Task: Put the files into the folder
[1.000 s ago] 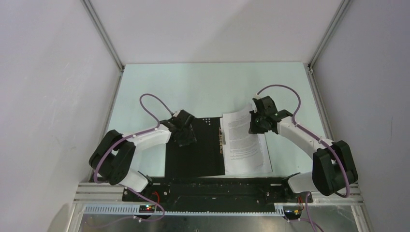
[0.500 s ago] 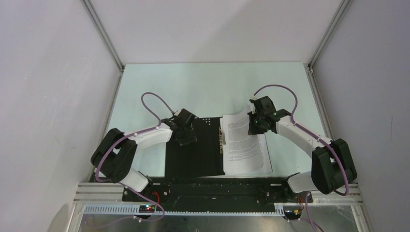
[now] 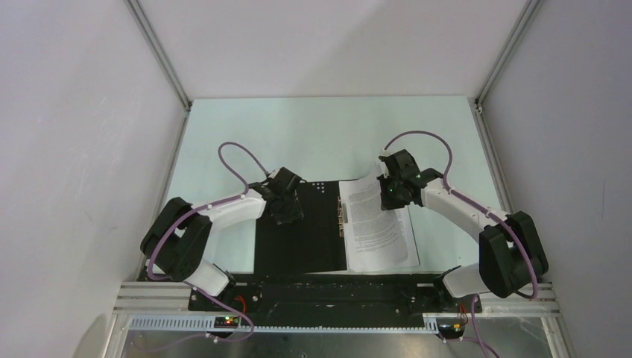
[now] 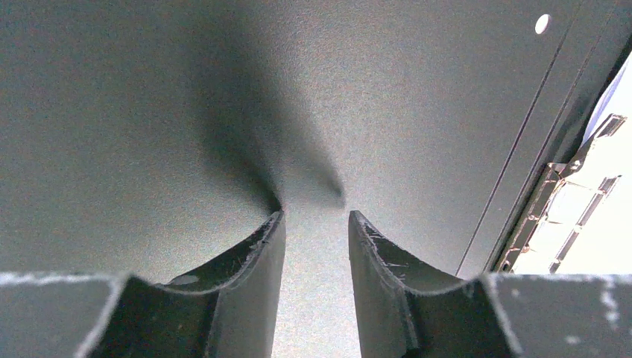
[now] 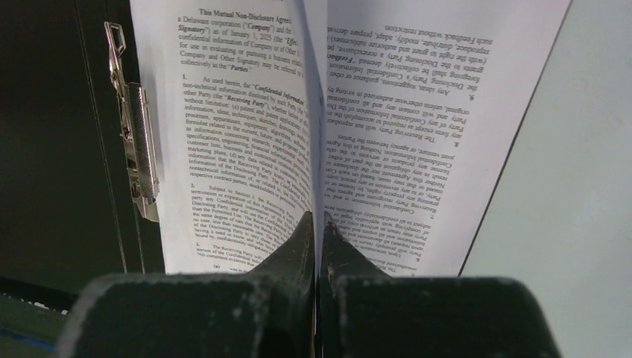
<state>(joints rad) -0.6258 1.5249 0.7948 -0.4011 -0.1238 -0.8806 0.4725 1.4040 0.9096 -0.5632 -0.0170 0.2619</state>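
Note:
The folder (image 3: 302, 239) lies open on the table, black inside up, with its metal clip (image 5: 136, 142) along the spine. The files (image 3: 376, 227), white sheets of dense text, lie on its right half. My right gripper (image 3: 389, 195) is shut on the far edge of a sheet and holds that edge lifted and curled. In the right wrist view the printed paper (image 5: 238, 134) spreads to both sides of the right gripper (image 5: 319, 218). My left gripper (image 3: 287, 212) is open, its tips down on the bare left cover (image 4: 149, 112), nothing between them. The clip (image 4: 566, 209) shows at the right edge of the left wrist view.
The pale green table (image 3: 313, 134) extends beyond the folder to the far wall. White walls with metal corner posts (image 3: 160, 60) close in both sides. The arms' mounting rail (image 3: 328, 287) runs along the near edge, just in front of the folder.
My right gripper has shifted a little left with the sheet's far edge, curling the paper more over the folder's right half. The left gripper has stayed on the left cover.

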